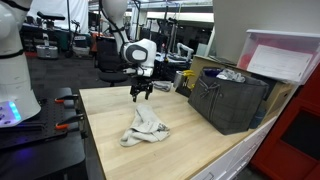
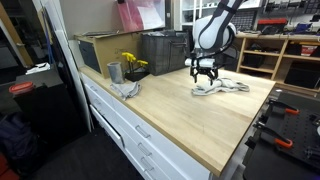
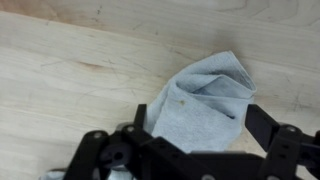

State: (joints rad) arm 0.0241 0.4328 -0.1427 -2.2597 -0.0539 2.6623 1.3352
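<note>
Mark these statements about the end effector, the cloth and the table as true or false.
1. The end effector hangs open above the cloth. True.
2. The cloth is folded into a neat flat square. False: it lies crumpled in a heap.
3. A dark crate stands on the wooden table. True.
4. The cloth lies inside the crate. False: it lies on the bare table top, apart from the crate.

A robotics lab or workshop: a wooden tabletop (image 1: 105, 110) on white drawers (image 2: 125, 125), office chairs (image 1: 108, 52) and another white robot (image 1: 12, 60) far behind, and wooden shelves (image 2: 285, 50) of gear at right.
</note>
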